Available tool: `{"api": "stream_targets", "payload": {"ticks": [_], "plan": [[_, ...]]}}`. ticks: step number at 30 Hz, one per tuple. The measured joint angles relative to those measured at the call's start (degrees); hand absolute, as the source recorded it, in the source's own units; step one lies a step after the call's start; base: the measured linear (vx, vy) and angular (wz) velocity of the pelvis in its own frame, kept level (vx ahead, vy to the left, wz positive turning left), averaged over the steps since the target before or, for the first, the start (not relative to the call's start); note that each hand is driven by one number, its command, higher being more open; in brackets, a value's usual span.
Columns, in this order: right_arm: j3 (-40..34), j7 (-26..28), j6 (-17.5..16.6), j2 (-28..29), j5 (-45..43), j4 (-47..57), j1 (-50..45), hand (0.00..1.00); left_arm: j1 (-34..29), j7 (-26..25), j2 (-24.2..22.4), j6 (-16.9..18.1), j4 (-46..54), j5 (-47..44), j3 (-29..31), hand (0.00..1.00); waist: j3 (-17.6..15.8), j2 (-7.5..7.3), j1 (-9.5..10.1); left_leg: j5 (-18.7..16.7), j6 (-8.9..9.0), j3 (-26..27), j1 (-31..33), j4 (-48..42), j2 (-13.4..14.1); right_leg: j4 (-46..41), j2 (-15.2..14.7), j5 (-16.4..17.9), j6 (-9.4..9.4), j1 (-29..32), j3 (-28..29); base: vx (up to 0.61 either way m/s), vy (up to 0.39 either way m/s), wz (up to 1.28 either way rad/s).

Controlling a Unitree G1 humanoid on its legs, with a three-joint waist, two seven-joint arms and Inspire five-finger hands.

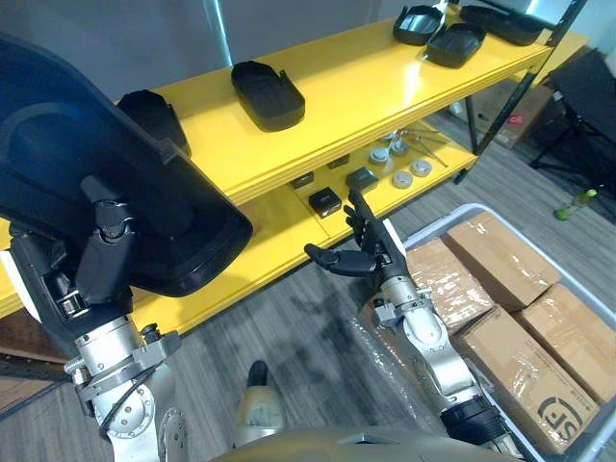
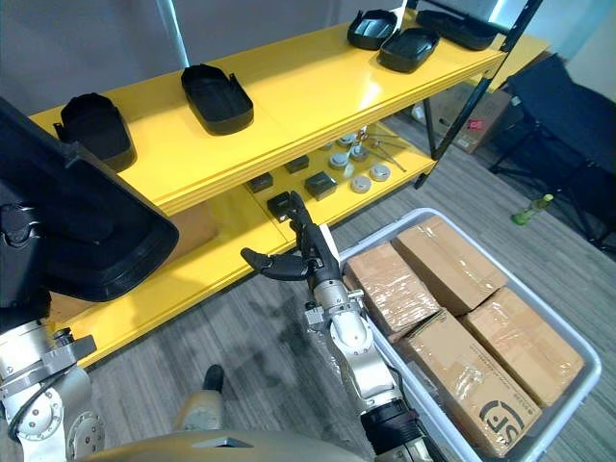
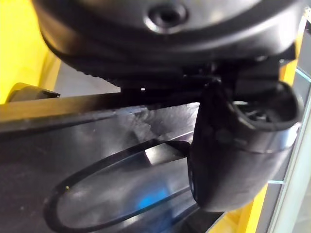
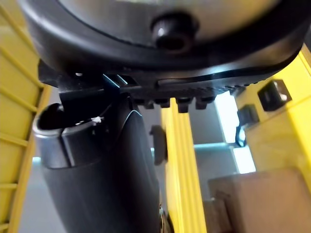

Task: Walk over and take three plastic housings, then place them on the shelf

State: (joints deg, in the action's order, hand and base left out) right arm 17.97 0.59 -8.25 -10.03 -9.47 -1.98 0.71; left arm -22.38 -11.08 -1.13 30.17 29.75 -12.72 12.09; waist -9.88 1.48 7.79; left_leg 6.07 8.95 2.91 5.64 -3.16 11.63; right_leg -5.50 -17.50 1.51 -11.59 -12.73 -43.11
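One housing (image 1: 58, 164) held before the shelf (image 1: 385, 87).
The left hand (image 1: 104, 252) grasps it at 9 o'clock; right hand (image 1: 371, 245) released; its rim may clip the shelf edge, slipping free.

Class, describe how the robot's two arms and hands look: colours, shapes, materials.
The left arm and right arm are silver-grey metal in rounded, bolted segments. The left hand and right hand are dark, with slim fingers and a thumb; the right shows a white patch at its side.
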Motion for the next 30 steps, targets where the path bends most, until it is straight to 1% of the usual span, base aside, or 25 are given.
{"api": "stream_targets", "payload": {"ticks": [1, 3, 4, 5, 6, 7, 8, 9, 10, 11, 13, 15, 17, 18, 19, 20, 21, 23, 24, 25, 26, 27, 28, 29, 30], "plan": [[0.8, 0.8, -0.6, -0.3, 0.0, 0.0, 0.0, 1.00, 0.0, 0.5, 0.4, 0.1, 0.0, 0.1, 0.0, 0.00, 0.0, -0.14, 0.06, 0.0, 0.00, 0.5, 0.0, 0.2, -0.6, -0.6, -0.9, 0.1, -0.11, 0.4, 0.0, -0.03, 0.055, 0.00], [2.2, 1.5, -2.4, -0.2, 0.0, 0.0, 0.0, 1.00, 0.0, 2.0, 1.4, 0.5, 0.0, 0.1, 0.0, 0.00, -0.3, -0.87, 0.46, 0.0, -0.02, 1.3, 0.3, 0.4, -1.4, -1.5, -2.2, 0.1, -0.12, 1.4, 0.3, -0.02, 0.060, -0.02], [3.2, 2.1, -4.3, -0.2, 0.3, 0.0, 0.0, 1.00, 0.0, 3.1, 2.1, 0.5, 0.0, 0.1, -0.2, 0.00, -0.3, -1.44, 0.64, 0.2, -0.39, 1.3, 1.1, 0.4, -1.9, -2.3, -2.6, 0.2, 0.11, 2.6, 1.1, -0.02, 0.045, 0.07], [3.6, 2.5, -5.4, -0.1, 0.5, 0.0, 0.1, 1.00, 0.1, 3.4, 2.3, 0.5, 0.0, 0.1, -0.6, 0.00, -0.4, -1.66, 0.65, 0.4, -0.56, 0.9, 1.6, 0.4, -2.2, -2.9, -2.7, 0.6, 0.90, 3.2, 2.0, -0.02, 0.053, 0.29], [4.0, 2.6, -7.5, -0.1, 4.4, 0.1, 0.1, 1.00, 0.2, 4.4, 2.6, 0.0, 0.0, -0.1, -1.3, 0.00, -0.6, -2.08, 0.33, 0.8, -0.86, -0.8, 2.2, 0.4, -2.7, -4.4, -2.7, 1.2, 1.99, 4.0, 5.9, -0.02, 0.048, 0.62], [4.1, 2.5, -8.7, -0.6, 7.9, 0.2, 0.2, 1.00, 0.6, 5.0, 3.3, -0.6, -0.8, -0.2, -2.6, 0.00, -0.7, -1.99, -0.19, 1.2, -1.02, -3.1, 2.3, 0.4, -3.2, -6.5, -2.6, 1.6, 2.34, 4.2, 9.0, -0.03, 0.043, 0.72], [4.1, 2.5, -9.1, -0.9, 9.2, 0.3, 0.3, 1.00, 0.9, 5.3, 3.7, -0.7, -1.3, -0.2, -3.3, 0.00, -0.7, -1.87, -0.29, 1.3, -0.98, -4.0, 2.3, 0.4, -3.1, -7.7, -2.5, 2.9, 2.87, 4.2, 10.0, -0.04, 0.007, 0.88], [4.1, 2.3, -10.2, -1.2, 9.2, 0.7, 0.6, 1.00, 2.2, 5.3, 5.1, -0.6, -2.2, -0.3, -4.3, 0.00, -0.8, -2.00, -0.24, 1.9, -0.77, -5.9, 3.2, 0.6, -3.6, -8.7, -0.8, 7.6, 3.92, 4.5, 12.6, -0.09, -0.109, 0.87], [4.1, 2.2, -10.6, -1.8, 9.4, 0.7, 2.0, 1.00, 3.2, 5.2, 5.7, -0.6, -3.3, -0.3, -4.5, 0.00, -0.6, -2.98, -0.23, 2.7, -0.29, -7.9, 4.1, 0.7, -4.1, -8.8, -0.2, 10.4, 3.07, 4.1, 12.7, -0.08, -0.114, 0.83], [3.9, 2.2, -10.6, -2.2, 9.9, 0.7, 2.8, 1.00, 3.4, 4.9, 5.5, -0.6, -3.9, -0.3, -4.6, 0.00, -0.8, -2.56, -0.11, 3.2, -0.25, -8.7, 4.2, 0.8, -3.9, -9.4, 0.1, 10.7, 2.24, 4.1, 12.4, -0.13, -0.154, 0.64], [3.1, 2.4, -10.9, -3.8, 11.1, 1.0, 3.3, 1.00, 2.4, 4.1, 5.3, -0.7, -5.4, -0.5, -4.6, 0.00, -1.4, -0.88, -0.16, 5.0, -1.37, -10.1, 4.1, 1.6, -3.5, -10.5, 1.0, 11.8, 0.83, 3.1, 10.5, -0.12, -0.082, 0.46], [2.5, 2.6, -10.9, -5.1, 11.1, 1.5, 1.6, 1.00, 1.3, 4.4, 5.0, -0.7, -5.3, -0.9, -4.5, 0.00, -1.7, -0.30, -0.02, 5.4, -1.85, -11.1, 4.1, 1.5, -3.4, -10.8, 1.6, 12.4, 0.93, 1.7, 8.8, -0.09, -0.055, 0.39], [2.4, 2.8, -10.9, -5.8, 11.0, 2.1, 0.1, 1.00, 0.9, 4.6, 4.6, -0.7, -5.2, -0.8, -4.4, 0.00, -1.8, -0.44, 0.51, 5.3, -1.85, -11.3, 4.1, 1.0, -3.4, -11.6, 1.6, 13.1, 1.28, 1.4, 8.4, -0.08, -0.030, 0.19], [2.4, 2.7, -10.9, -5.7, 10.8, 2.1, 0.0, 1.00, 0.9, 4.7, 4.3, -0.7, -5.2, -0.7, -4.3, 0.00, -2.2, -0.57, 0.77, 4.8, -1.43, -11.3, 4.3, 0.0, -3.4, -11.9, 1.6, 13.3, 1.25, 1.1, 8.3, -0.05, 0.006, 0.02], [2.5, 2.5, -11.1, -5.3, 10.2, 2.1, 0.0, 1.00, 1.0, 4.8, 4.3, -0.7, -5.1, -0.6, -4.3, 0.00, -3.2, -0.87, 1.36, 3.3, -0.89, -11.3, 4.6, -2.5, -3.5, -12.8, 1.1, 13.9, 1.13, 0.6, 8.5, -0.05, 0.032, 0.02], [2.9, 1.7, -11.4, -4.6, 8.9, 2.1, 0.1, 1.00, 0.9, 5.0, 4.3, -0.7, -5.1, -0.2, -4.2, 0.00, -3.9, -1.42, 1.71, 1.5, -1.16, -11.4, 6.0, -5.9, -4.1, -14.0, 0.4, 14.6, 0.88, 0.5, 8.5, -0.06, 0.059, 0.01], [2.9, 1.1, -11.6, -3.7, 8.5, 2.1, 0.1, 1.00, 0.8, 5.2, 4.3, -0.7, -5.1, 0.0, -4.2, 0.00, -4.2, -1.62, 1.98, -0.1, -0.90, -11.4, 6.9, -8.5, -4.4, -14.8, 0.0, 15.0, 0.59, 0.5, 8.6, -0.04, 0.085, 0.04], [3.0, -1.3, -12.2, -1.3, 8.5, 2.1, 0.1, 1.00, 0.4, 6.3, 4.2, -0.7, -5.1, -0.1, -3.7, 0.00, -4.8, -2.00, 2.77, -3.1, -1.02, -11.3, 8.5, -13.7, -5.5, -15.4, -1.1, 15.4, 0.25, -0.3, 8.5, 0.00, 0.107, 0.03], [2.9, -2.0, -12.4, -0.5, 8.5, 2.1, 0.1, 1.00, 0.3, 6.7, 4.1, -0.7, -4.9, -0.1, -3.4, 0.00, -5.0, -2.18, 2.96, -4.2, -1.39, -11.3, 8.9, -15.3, -6.0, -15.4, -1.5, 15.5, 0.19, -0.7, 8.5, 0.03, 0.131, 0.11], [2.8, -3.1, -12.5, 0.8, 8.5, 2.1, 0.2, 1.00, 0.3, 7.7, 4.1, -0.9, -4.3, -0.1, -2.4, 0.00, -5.0, -2.69, 3.09, -6.1, -2.12, -10.8, 10.0, -18.4, -7.0, -15.3, -2.7, 15.7, 0.59, -1.4, 8.3, 0.07, 0.202, 0.10], [2.5, -4.2, -12.5, 2.2, 8.5, 2.1, 0.2, 1.00, 0.3, 8.4, 4.1, -1.2, -3.0, -0.1, -1.5, 0.00, -5.2, -3.69, 3.39, -8.7, -4.56, -8.7, 11.0, -22.6, -8.0, -14.7, -4.1, 15.8, 1.03, -2.5, 8.2, 0.11, 0.218, 0.08], [2.3, -4.7, -12.6, 2.7, 8.5, 2.1, 0.1, 1.00, 0.3, 8.7, 4.2, -1.3, -2.3, 0.0, -1.3, 0.00, -5.2, -4.07, 3.50, -10.3, -6.34, -7.3, 11.2, -24.6, -8.5, -14.5, -4.7, 15.7, 2.09, -3.3, 8.1, 0.15, 0.225, 0.08], [1.3, -5.5, -13.0, 3.1, 8.5, 2.2, -0.1, 1.00, 0.8, 9.0, 3.8, -1.2, -2.0, 0.2, -1.0, 0.00, -4.9, -3.35, 2.94, -12.7, -4.69, -7.0, 11.2, -26.3, -9.0, -19.4, -5.3, 13.4, 6.60, -2.6, 10.8, 0.14, 0.171, 0.20], [1.0, -6.3, -13.5, 3.3, 8.3, 2.2, -0.2, 1.00, 1.3, 9.0, 3.9, -1.4, -2.1, 0.5, -1.0, 0.00, -4.6, -3.44, 2.82, -13.3, -4.70, -7.1, 11.1, -26.5, -9.7, -23.2, -6.6, 11.3, 8.71, -0.3, 13.1, 0.14, 0.262, 0.24], [0.2, -7.2, -14.2, 3.7, 7.9, 2.2, 0.0, 1.00, 1.8, 8.6, 4.4, -1.5, -2.1, 1.3, -1.0, 0.00, -3.5, -4.07, 2.34, -13.7, -5.34, -6.5, 10.7, -24.8, -10.7, -30.0, -8.6, 4.7, 11.75, 5.4, 18.0, 0.15, 0.306, 0.23]]}}
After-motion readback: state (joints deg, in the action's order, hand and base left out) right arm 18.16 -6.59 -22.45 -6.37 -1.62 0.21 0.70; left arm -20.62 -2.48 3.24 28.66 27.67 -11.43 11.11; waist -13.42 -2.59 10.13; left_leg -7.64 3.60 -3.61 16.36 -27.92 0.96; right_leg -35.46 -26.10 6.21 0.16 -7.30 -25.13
